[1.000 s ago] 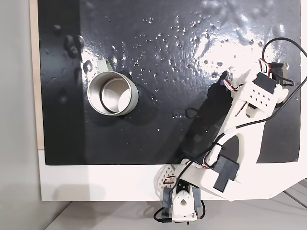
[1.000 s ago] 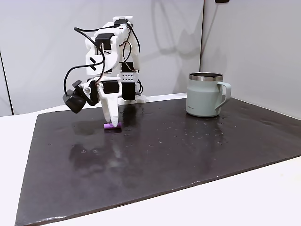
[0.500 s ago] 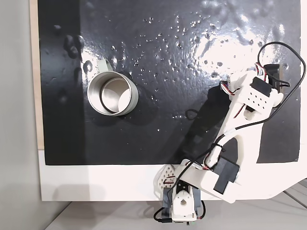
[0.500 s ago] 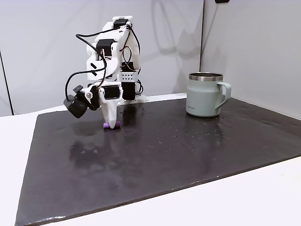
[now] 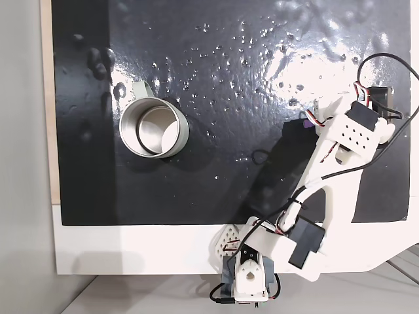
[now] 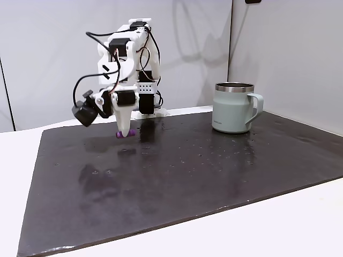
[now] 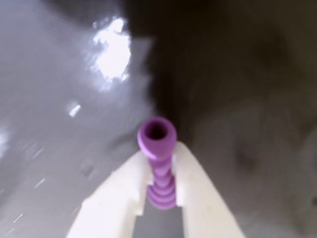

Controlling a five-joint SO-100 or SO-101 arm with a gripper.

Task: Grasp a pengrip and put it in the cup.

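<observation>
1. Right now my two white plastic fingers (image 7: 161,186) are nearly closed, clamped on the small purple ribbed pengrip (image 7: 159,158), one pressing each side of it.
2. Seen from the wrist view, the little tube runs lengthwise between them, its open round end sticking out just past my fingertips (image 7: 184,163).
3. From the side fixed view, my fingers (image 6: 124,134) point downward and the purple pengrip (image 6: 119,134) sits at their tips, just above the dark glossy mat (image 6: 214,171) that covers the white bench (image 6: 300,225).
4. Looking from the fixed view above, a bit of purple (image 5: 307,122) shows beside my wrist, at the right side of the mat.
5. Meanwhile the round silvery-grey metal cup (image 6: 232,107) stands upright on the mat, well apart from my fingers; from above it (image 5: 153,128) lies toward the left.
</observation>
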